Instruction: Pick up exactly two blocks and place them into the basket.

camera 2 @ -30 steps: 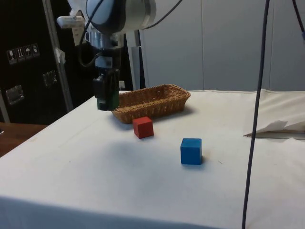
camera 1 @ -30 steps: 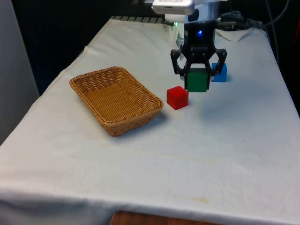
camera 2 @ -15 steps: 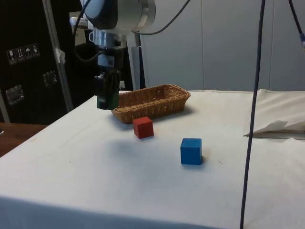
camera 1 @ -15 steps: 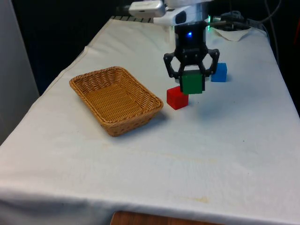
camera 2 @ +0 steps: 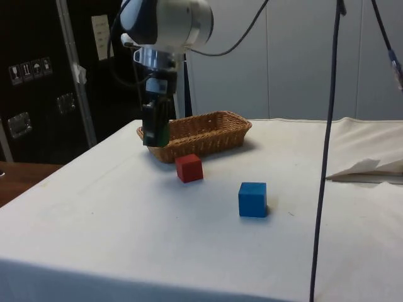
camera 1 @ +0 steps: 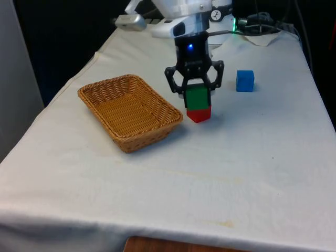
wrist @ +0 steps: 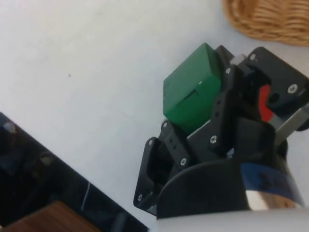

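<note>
The gripper (camera 1: 196, 97) hangs above the bench (camera 1: 247, 157), jaws clamped on the green block (camera 1: 197, 97), one finger on each side of it. The block is clear of the white cloth and held roughly level. In the front view it sits directly in front of the red block (camera 1: 199, 115), covering that block's upper part, so only the lower red edge shows beneath the green. The side view separates the two: there the green block (camera 2: 157, 129) in the gripper (camera 2: 156, 131) is raised and well off to one side of the red block (camera 2: 189, 168), which rests flat on the cloth, untouched. In the wrist view the green block (wrist: 192, 95) is wedged between the black fingers (wrist: 227, 104), with a sliver of red showing past them and a corner of wicker beyond. The wicker basket (camera 1: 113, 90) lies towards the front view's left of the gripper, its near corner close to the red block but not touching it; nothing can be seen inside it. In the side view the gripper overlaps the basket (camera 2: 217, 121) end rim, and I cannot tell whether the block is over the rim or just short of it. The blue block (camera 1: 244, 81) stands alone on the cloth towards the front view's right, well apart from the gripper; from the side the blue block (camera 2: 252, 199) sits nearer the camera than the red one.
</note>
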You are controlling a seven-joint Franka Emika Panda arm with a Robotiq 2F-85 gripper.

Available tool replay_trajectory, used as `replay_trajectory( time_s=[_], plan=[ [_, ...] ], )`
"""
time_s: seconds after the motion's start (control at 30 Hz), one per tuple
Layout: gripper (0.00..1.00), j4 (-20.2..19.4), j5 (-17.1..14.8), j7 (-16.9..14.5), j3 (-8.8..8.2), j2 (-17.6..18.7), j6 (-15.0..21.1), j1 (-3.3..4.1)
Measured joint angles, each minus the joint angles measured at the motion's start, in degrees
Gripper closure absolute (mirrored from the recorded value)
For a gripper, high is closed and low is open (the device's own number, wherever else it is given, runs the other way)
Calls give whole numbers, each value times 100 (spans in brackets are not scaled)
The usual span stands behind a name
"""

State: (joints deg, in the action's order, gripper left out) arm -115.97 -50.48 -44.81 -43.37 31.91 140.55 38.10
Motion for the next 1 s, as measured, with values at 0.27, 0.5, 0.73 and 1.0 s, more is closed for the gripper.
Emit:
replay_trajectory(
  time_s=[0.27, 0.5, 0.73, 1.0],
  plan=[
    [100, 17, -223, -470, -189, 212, -80, -57],
    [100, 29, -229, -487, -235, 229, -103, -63],
    [100, 40, -218, -607, -435, 246, -166, -63],
    [100, 74, -195, -722, -607, 355, -178, -63]
  ],
)
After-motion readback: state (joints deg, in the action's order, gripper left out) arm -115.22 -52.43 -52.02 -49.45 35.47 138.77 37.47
